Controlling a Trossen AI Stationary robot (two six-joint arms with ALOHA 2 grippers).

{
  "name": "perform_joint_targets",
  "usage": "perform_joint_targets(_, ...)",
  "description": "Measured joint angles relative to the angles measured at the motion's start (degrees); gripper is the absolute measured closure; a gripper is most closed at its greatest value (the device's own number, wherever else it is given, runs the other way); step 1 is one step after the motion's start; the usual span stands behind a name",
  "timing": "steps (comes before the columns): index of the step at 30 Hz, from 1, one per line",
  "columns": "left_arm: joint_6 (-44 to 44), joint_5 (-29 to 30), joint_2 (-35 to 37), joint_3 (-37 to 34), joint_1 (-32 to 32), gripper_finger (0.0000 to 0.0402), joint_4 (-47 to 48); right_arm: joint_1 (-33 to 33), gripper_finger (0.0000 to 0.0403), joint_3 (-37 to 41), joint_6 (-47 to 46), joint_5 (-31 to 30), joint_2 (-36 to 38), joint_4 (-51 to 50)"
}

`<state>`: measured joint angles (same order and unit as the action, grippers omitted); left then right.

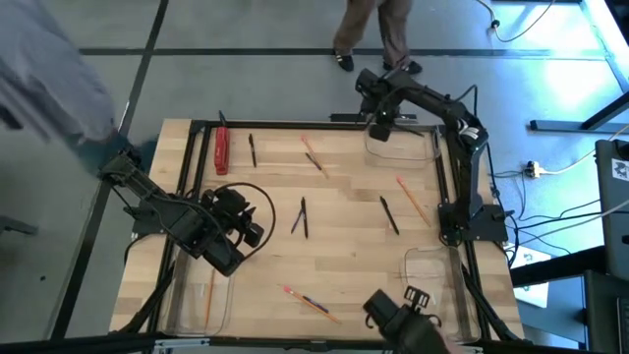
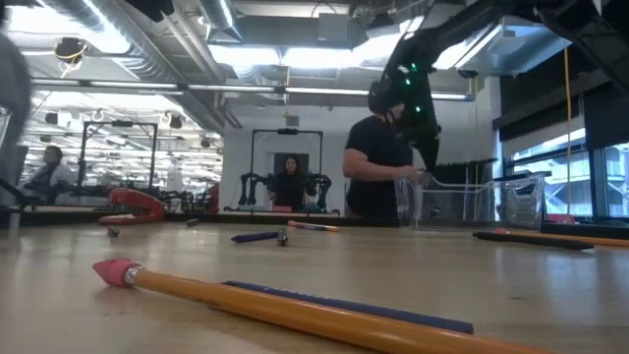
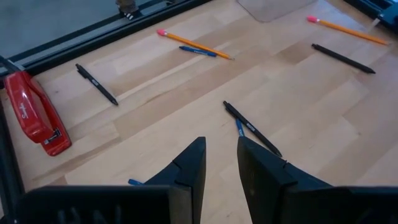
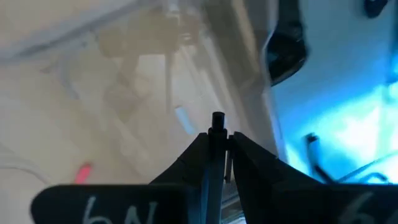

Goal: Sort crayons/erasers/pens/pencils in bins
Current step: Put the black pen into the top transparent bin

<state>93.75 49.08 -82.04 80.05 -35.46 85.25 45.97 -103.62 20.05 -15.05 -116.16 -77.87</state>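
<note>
My right gripper (image 1: 378, 128) is at the far right, over the far-left corner of the far clear bin (image 1: 403, 147), shut on a black pen (image 4: 217, 134). My left gripper (image 3: 221, 149) hovers open and empty over the table's left middle (image 1: 246, 231). Black pens lie flat on the table (image 1: 253, 149) (image 1: 303, 216) (image 1: 389, 214). Orange pencils lie at the far middle (image 1: 313, 155), at the right (image 1: 413, 200) and at the near middle (image 1: 310, 303). Short dark blue crayons lie beside a pencil (image 3: 199, 51) and beside a pen (image 3: 239, 127). One pencil (image 1: 209, 295) lies in the near-left bin (image 1: 187, 313). My right gripper pinches the black pen between its two fingers (image 4: 245, 152). The pen lies along the fingers, and its end (image 4: 217, 118) sticks out a little past the fingertips. It is lifted clear, pointing toward the clear bin's inside (image 4: 155, 81).
A red stapler (image 1: 222, 149) lies at the far left. A third clear bin (image 1: 432, 275) stands at the near right. A black frame rail (image 1: 295, 124) runs around the table. A person (image 2: 378, 167) stands beyond the far edge.
</note>
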Motion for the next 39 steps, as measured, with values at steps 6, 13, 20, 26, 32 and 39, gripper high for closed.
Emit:
perform_joint_targets(6, 0.11, 0.00, 0.00, 0.00, 0.00, 0.0317, 0.00, 2.35, 0.0342, 4.36, 2.75, 3.93, 0.00, 4.30)
perform_joint_targets(13, 0.16, 0.01, 0.00, 0.00, 0.03, 0.0317, -0.01, 2.26, 0.0342, 5.67, 2.95, 10.03, -0.02, 7.65)
perform_joint_targets(20, 0.16, 0.31, 0.00, 0.00, 0.63, 0.0317, 0.00, 2.17, 0.0342, 5.67, 1.60, 13.25, -0.02, 11.02)
perform_joint_targets(26, 0.13, 0.33, 0.00, 0.00, 0.63, 0.0317, -0.02, 2.17, 0.0342, 5.65, 1.44, 13.25, -0.02, 11.27)
perform_joint_targets(32, 0.11, 0.33, 0.00, 0.00, 0.63, 0.0317, -0.02, 2.17, 0.0342, 5.65, -1.12, 13.25, -0.02, 13.21)
perform_joint_targets(39, 0.09, 0.35, 0.00, 0.00, 0.63, 0.0317, -0.02, 2.17, 0.0342, 5.65, -1.70, 13.21, -0.80, 14.94)
